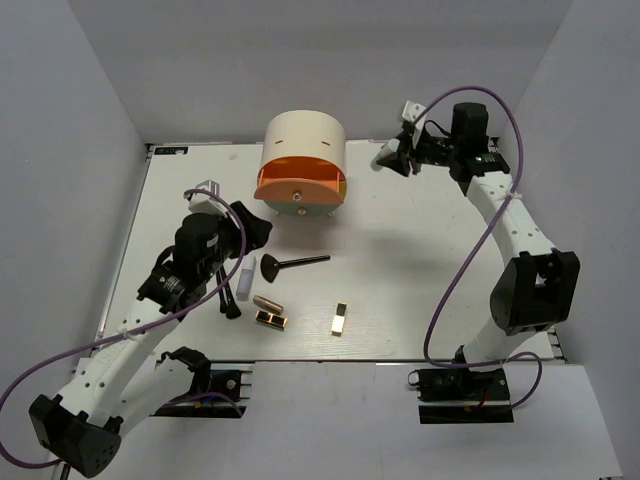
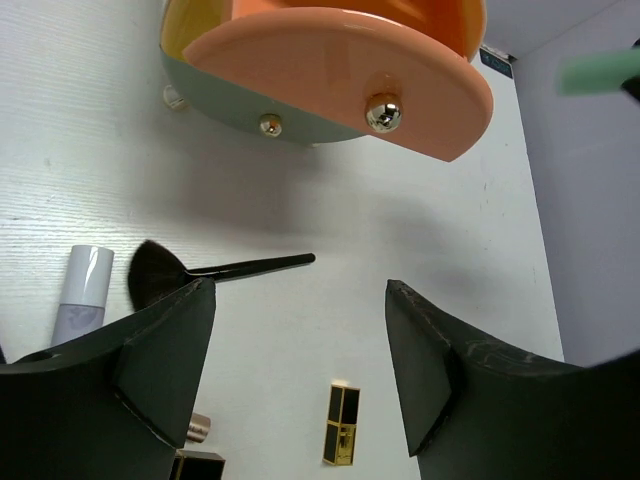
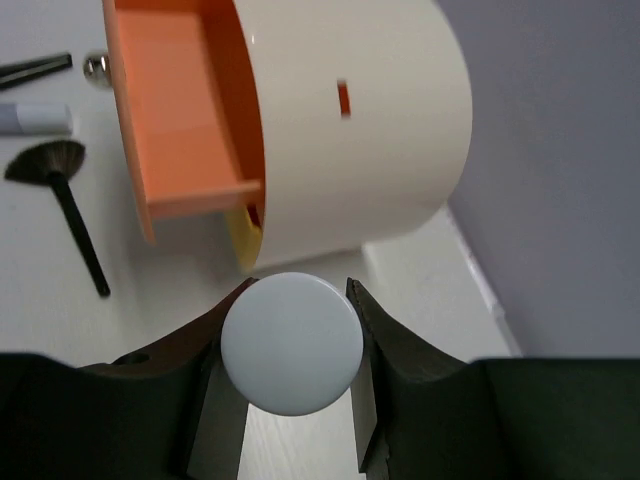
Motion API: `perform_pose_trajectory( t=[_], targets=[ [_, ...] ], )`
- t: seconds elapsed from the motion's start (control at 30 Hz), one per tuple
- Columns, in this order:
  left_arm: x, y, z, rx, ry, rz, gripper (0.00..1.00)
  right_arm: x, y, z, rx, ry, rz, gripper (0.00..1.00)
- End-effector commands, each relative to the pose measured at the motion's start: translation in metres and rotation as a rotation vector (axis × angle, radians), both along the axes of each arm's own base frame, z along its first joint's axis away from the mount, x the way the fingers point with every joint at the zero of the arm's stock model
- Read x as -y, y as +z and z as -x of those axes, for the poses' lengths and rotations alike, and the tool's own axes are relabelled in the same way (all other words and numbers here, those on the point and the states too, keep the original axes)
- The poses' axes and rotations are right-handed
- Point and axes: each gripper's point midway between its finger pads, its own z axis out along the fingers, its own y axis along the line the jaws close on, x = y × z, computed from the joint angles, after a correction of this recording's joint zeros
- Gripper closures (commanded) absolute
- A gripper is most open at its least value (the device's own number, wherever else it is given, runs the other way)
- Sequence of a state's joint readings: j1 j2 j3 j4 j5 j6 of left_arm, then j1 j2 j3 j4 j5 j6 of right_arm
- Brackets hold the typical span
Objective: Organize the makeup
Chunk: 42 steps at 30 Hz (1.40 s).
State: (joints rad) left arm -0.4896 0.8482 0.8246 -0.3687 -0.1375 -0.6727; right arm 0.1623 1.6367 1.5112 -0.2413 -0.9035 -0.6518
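Observation:
My right gripper [image 1: 397,160] is shut on the mint-green bottle [image 3: 291,343], held in the air to the right of the cream box; its round end faces the wrist camera. The bottle [image 2: 600,72] also shows as a green bar at the left wrist view's top right. My left gripper [image 2: 300,370] hangs open and empty above the table, over the makeup. Below it lie a fan brush [image 1: 290,264], a white tube [image 1: 245,280], black brushes [image 1: 228,297], a copper lipstick [image 1: 266,302] and two gold-and-black cases [image 1: 270,320] [image 1: 340,320].
The cream cylindrical box [image 1: 303,145] stands at the back centre, its orange drawer [image 1: 298,187] pulled open towards the front. A grey wall [image 3: 560,150] rises close behind the right gripper. The table's front edge [image 1: 330,360] runs just past the cases.

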Motion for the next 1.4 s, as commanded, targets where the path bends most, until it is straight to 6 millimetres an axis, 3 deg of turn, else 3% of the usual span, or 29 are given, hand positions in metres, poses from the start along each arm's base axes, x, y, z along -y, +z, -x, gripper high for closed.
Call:
perform_pose_trajectory(
  t=[0.0,0.03,0.1,0.13,0.17,0.23,0.3,0.33,0.37,0.57,1.07,1.17,1.37],
  targets=[
    [-0.011,-0.006,0.004,-0.014,0.040,-0.015,0.21,-0.039,0.044,-0.007,0.106,0.083,-0.077,1.00],
    [-0.012,-0.007,0.005,-0.016,0.041,-0.015,0.21,-0.058,0.058,-0.002,0.159,0.118,-0.081,1.00],
    [-0.015,-0.007,0.007,-0.016,0.056,-0.012,0.21,-0.071,0.058,-0.012,0.197,0.108,-0.050,1.00],
    [-0.014,-0.008,0.009,-0.017,0.055,-0.015,0.21,-0.082,0.074,-0.010,0.268,0.122,-0.037,1.00],
    [-0.015,-0.008,0.010,-0.020,0.058,-0.012,0.21,-0.097,0.071,-0.008,0.271,0.129,-0.024,1.00],
    [-0.019,-0.008,0.013,-0.017,0.068,-0.009,0.21,-0.113,0.084,-0.002,0.301,0.147,-0.014,1.00],
    [-0.022,-0.007,0.017,-0.014,0.078,-0.002,0.21,-0.120,0.080,-0.006,0.281,0.139,0.015,1.00],
    [-0.024,-0.010,0.018,-0.017,0.085,-0.004,0.21,-0.130,0.095,0.000,0.303,0.154,0.014,1.00],
    [-0.024,-0.010,0.019,-0.017,0.087,-0.001,0.21,-0.131,0.083,-0.001,0.262,0.141,0.048,1.00],
    [-0.026,-0.013,0.022,-0.022,0.089,-0.004,0.21,-0.149,0.087,0.018,0.250,0.159,0.041,1.00],
    [-0.030,-0.002,0.026,0.011,0.096,0.008,0.21,-0.189,0.097,0.051,-0.352,0.298,-0.375,1.00],
    [-0.031,0.009,0.026,0.040,0.102,0.033,0.21,-0.191,0.084,0.049,-0.476,0.284,-0.437,1.00],
    [-0.028,0.030,0.023,0.086,0.096,0.064,0.21,-0.187,0.082,0.031,-0.601,0.165,-0.569,1.00]
  ],
)
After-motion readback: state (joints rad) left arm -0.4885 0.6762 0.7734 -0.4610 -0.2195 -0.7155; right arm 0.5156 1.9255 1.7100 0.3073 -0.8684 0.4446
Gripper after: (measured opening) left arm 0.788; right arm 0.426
